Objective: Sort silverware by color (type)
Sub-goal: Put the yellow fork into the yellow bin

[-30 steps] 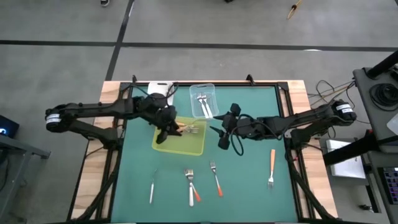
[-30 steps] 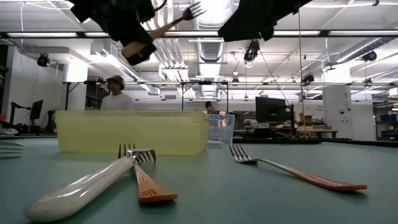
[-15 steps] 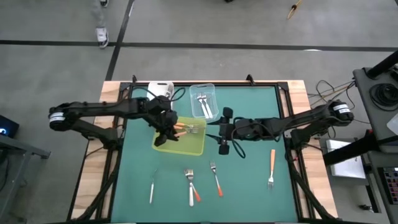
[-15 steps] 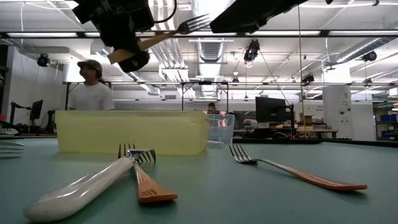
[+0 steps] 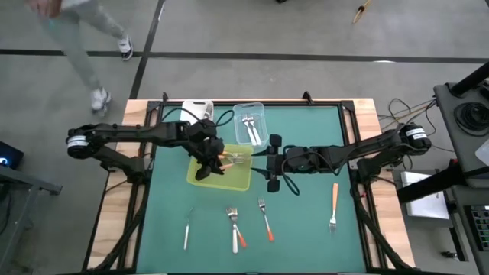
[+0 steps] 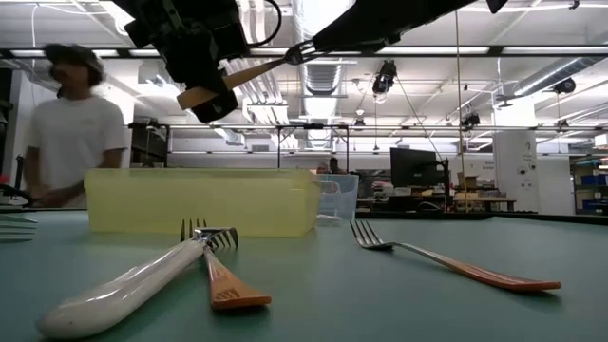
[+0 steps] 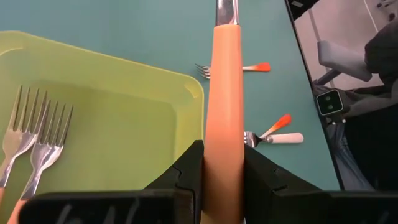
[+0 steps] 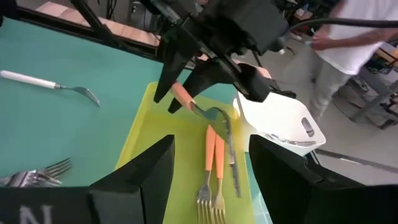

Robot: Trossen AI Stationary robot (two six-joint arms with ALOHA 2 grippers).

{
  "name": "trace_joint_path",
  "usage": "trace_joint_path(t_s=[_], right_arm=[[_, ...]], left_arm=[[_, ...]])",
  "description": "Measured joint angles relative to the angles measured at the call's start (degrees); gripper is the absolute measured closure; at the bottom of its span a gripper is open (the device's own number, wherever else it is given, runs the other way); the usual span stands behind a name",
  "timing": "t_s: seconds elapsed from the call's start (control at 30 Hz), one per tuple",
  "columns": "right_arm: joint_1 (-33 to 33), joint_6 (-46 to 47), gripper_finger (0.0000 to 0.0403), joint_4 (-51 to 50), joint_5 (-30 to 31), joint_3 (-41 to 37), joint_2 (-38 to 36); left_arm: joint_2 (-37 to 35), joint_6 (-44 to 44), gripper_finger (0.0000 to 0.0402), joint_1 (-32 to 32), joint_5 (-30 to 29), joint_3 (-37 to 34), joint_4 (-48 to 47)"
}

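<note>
Left hand [image 5: 214, 162] is clamped on an orange-handled fork [image 7: 224, 93], held in the air above the yellow-green tray [image 5: 238, 182], tines pointing out toward the right arm. Right hand [image 5: 273, 163] hovers close by, off the tray's edge, jaws partly open and empty, facing the fork head. Directly below the left hand two more orange-handled forks [image 8: 211, 171] lie in the tray. Rest of the silverware sits farther out on the green desk [image 5: 306, 229]: a white/orange crossed pair [image 6: 180, 271], a single orange one [image 6: 456, 266], others near the desk's front edge. A clear tub [image 5: 249, 122] beyond the tray holds silver forks. Risks: the grip is on a smooth handle near its end, so the fork could pivot or slip; released high, it could bounce out over the tray wall; the hands are close, so a right-arm advance could knock the fork.
</note>
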Motion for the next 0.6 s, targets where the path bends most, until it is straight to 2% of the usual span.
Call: trace_joint_path(t_s=[0.17, 0.27, 0.6], right_arm=[[0.0, -0.9, 0.0208, 0.6, 0.0, 0.0, 0.2], [0.0, -1.6, 0.0227, 1.1, 0.0, 0.0, 0.3], [0.0, -3.4, 0.0353, 1.5, 0.1, 0.0, 0.3]], left_arm=[[0.3, 0.0, 0.035, 0.0, 1.3, 0.0, 0.8], [0.3, 0.0, 0.035, -0.1, 1.5, 0.0, 1.0], [0.3, 0.0, 0.035, -0.1, 1.5, 0.0, 1.0]])
